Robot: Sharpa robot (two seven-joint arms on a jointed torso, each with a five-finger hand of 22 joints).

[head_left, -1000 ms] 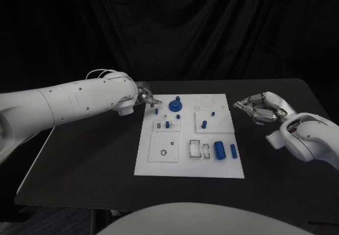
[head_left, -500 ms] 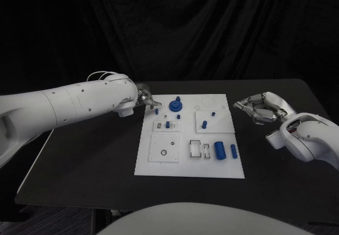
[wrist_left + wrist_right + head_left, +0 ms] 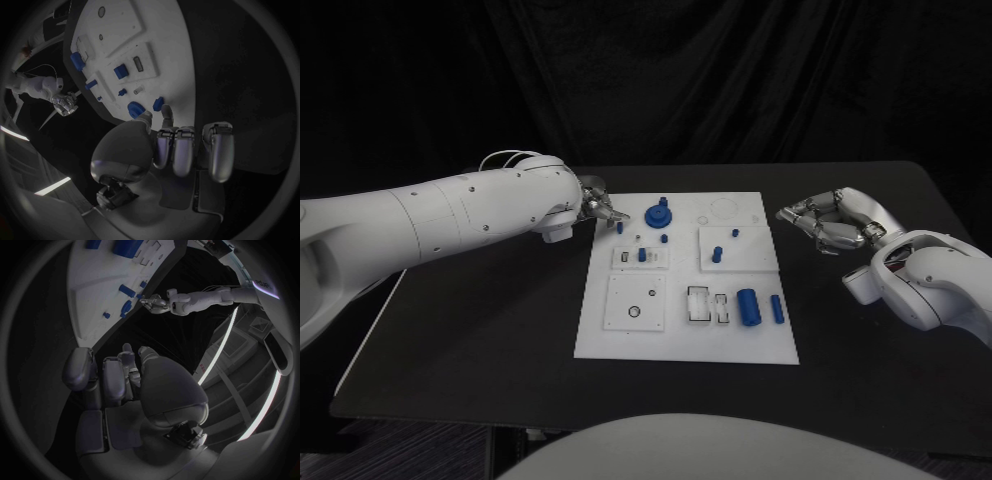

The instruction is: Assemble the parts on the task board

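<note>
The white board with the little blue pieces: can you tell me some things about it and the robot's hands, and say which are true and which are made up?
1. The left hand is at the far left corner of the task board, next to a small blue part. True.
2. The right hand is holding a blue part. False: it holds nothing and is over the black table, off the board's right edge.
3. Two blue cylinders lie side by side near the board's right edge. True.
4. The big round blue part lies on the table beside the board. False: it stands on the board, near its far edge.
</note>
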